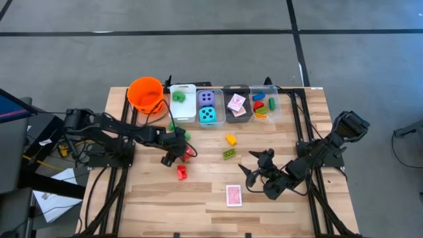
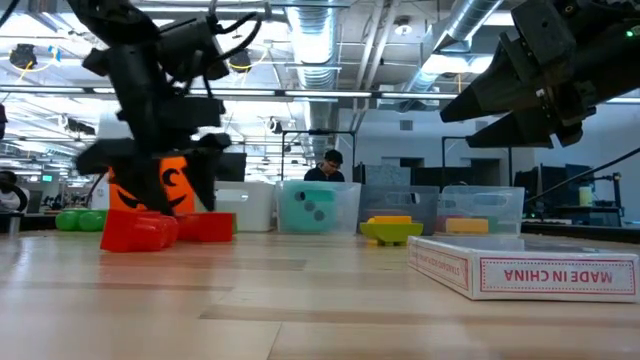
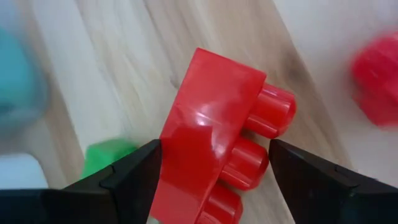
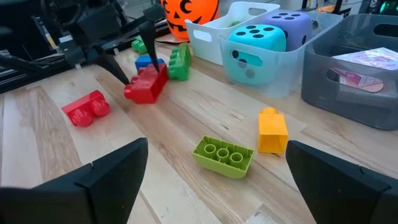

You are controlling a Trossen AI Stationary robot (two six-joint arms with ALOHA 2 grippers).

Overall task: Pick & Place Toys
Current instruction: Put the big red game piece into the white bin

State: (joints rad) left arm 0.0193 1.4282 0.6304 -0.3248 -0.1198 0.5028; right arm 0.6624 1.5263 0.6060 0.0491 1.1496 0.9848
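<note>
A red brick (image 3: 211, 124) lies on its side on the table, studs facing sideways; the right wrist view also shows this brick (image 4: 146, 86). My left gripper (image 3: 214, 155) (image 1: 178, 154) is open and points steeply down, one finger on each side of the brick. A second red brick (image 1: 182, 173) rests just nearer. A green brick (image 1: 229, 154) and a yellow brick (image 1: 231, 139) lie mid-table. A pink-backed pack of cards (image 1: 233, 195) lies near the front. My right gripper (image 1: 254, 165) hangs open above the table, right of the green brick. My left gripper has one finger (image 3: 134, 171) beside the red brick's flat underside and the other finger (image 3: 298, 171) beside its studs. It comes from above, slanting. The brick rests on the table. Whether either finger touches it, I cannot tell.
Along the far edge stand an orange bucket (image 1: 145, 94), a white bin (image 1: 183, 100) with green bricks, a clear bin (image 1: 207, 109) with two dice, a grey bin (image 1: 236, 106) with cards and a clear bin (image 1: 263, 104) with bricks. A blue brick (image 4: 149, 62) and a green brick (image 4: 179, 62) lie beyond the left gripper.
</note>
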